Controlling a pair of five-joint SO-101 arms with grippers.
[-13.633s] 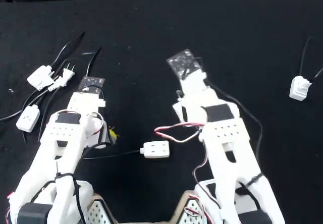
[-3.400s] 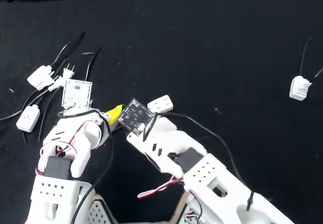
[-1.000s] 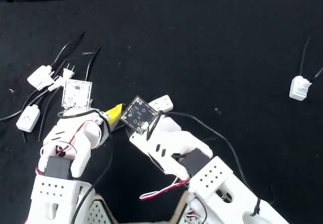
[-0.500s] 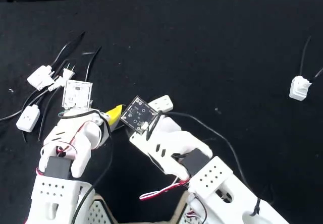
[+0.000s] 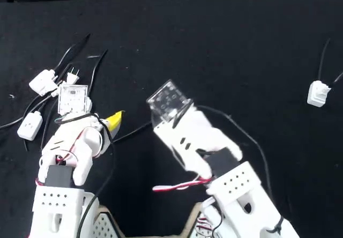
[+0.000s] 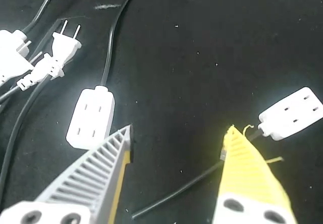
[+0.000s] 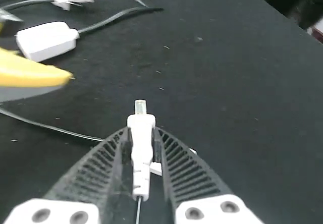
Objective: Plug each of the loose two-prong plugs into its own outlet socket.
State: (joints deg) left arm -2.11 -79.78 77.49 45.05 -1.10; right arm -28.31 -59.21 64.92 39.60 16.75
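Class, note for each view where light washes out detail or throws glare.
High view: the black table shows almost no shadows; the board on the right arm's wrist catches glare. Left wrist view: the white outlet block is bright, its slots readable. Right wrist view: the plug in the right end effector glints at its prong.

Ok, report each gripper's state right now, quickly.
Left gripper: open, holding nothing.
Right gripper: shut on a white plug.

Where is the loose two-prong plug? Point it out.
In the high view, the two-prong plug lies left on the table, beyond the left gripper, among black cords.
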